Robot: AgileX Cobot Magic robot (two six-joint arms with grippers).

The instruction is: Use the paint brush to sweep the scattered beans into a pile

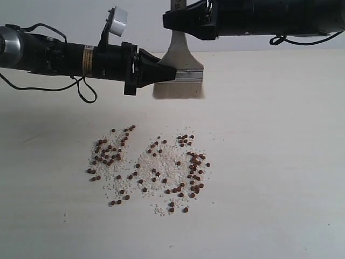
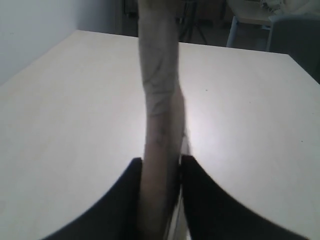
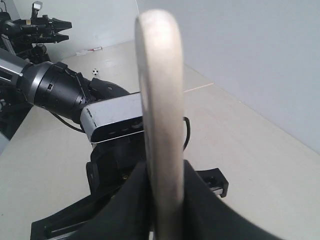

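Beans (image 1: 153, 171) lie scattered mid-table (image 1: 280, 162), small, round and likely to roll (the white grains less so). The paint brush (image 1: 182, 59) hangs at twelve o'clock from them. I judge it light, stiff in the handle and soft in the bristles (image 1: 179, 90), best held by the handle. The left gripper (image 1: 171, 73) is clamped on its edge near the ferrule, the right gripper (image 1: 168, 20) on the handle. The handle's top is hidden, and I cannot tell whether the bristles touch the table.

A pale cream table (image 1: 280, 162) runs back to a plain whitish wall (image 1: 75, 11) along its far edge at twelve o'clock, under soft even light, while the left wrist view shows a dimmer room beyond the tabletop with a light-framed piece of furniture (image 2: 250, 17) and thin dark legs (image 2: 192, 25).
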